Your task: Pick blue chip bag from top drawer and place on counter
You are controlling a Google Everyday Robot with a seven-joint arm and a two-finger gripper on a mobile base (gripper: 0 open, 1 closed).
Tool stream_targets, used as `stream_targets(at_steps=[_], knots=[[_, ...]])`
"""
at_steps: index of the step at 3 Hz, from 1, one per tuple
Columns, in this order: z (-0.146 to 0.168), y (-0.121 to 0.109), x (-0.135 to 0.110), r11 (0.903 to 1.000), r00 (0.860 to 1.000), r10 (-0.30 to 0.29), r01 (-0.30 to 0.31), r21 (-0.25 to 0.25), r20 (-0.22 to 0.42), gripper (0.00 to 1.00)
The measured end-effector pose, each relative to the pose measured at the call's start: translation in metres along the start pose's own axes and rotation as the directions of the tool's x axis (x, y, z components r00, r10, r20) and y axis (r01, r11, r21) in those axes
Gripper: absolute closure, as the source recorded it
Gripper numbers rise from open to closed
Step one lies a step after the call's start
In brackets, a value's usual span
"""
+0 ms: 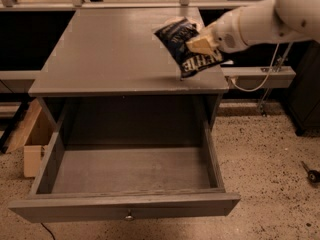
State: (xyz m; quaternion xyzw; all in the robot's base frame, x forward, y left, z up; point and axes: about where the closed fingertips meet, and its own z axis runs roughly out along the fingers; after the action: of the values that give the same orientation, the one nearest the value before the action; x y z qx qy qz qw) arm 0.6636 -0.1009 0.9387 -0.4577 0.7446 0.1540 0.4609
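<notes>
My gripper (pixel 201 44) is opening around the blue chip bag (pixel 187 46), a crinkled dark blue foil bag with white lettering. It has the bag tilted over the right part of the counter (pixel 115 49), the bag's lower end at or just above the surface. The white arm comes in from the upper right. The top drawer (pixel 125 171) stands pulled fully open below, its grey inside bare, with a small round knob (pixel 129 216) at front centre. The bag hides the small cream bowl seen earlier behind it.
A wooden box (pixel 31 139) stands on the floor left of the cabinet. A rail and shelf (pixel 260 74) run at the right behind the arm. A small dark tool (pixel 311 173) lies on the speckled floor at far right.
</notes>
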Motion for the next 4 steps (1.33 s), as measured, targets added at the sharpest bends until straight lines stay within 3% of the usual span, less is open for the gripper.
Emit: stream_targets(at_steps=[2, 3, 4], knots=[[0.069, -0.012, 0.002, 0.9923, 0.989, 0.048, -0.063, -0.107, -0.138, 0.35], [0.086, -0.012, -0.001, 0.9876, 0.987, 0.053, -0.074, -0.138, -0.153, 0.11], [0.095, -0.013, -0.005, 0.9846, 0.988, 0.052, -0.075, -0.158, -0.146, 0.0]])
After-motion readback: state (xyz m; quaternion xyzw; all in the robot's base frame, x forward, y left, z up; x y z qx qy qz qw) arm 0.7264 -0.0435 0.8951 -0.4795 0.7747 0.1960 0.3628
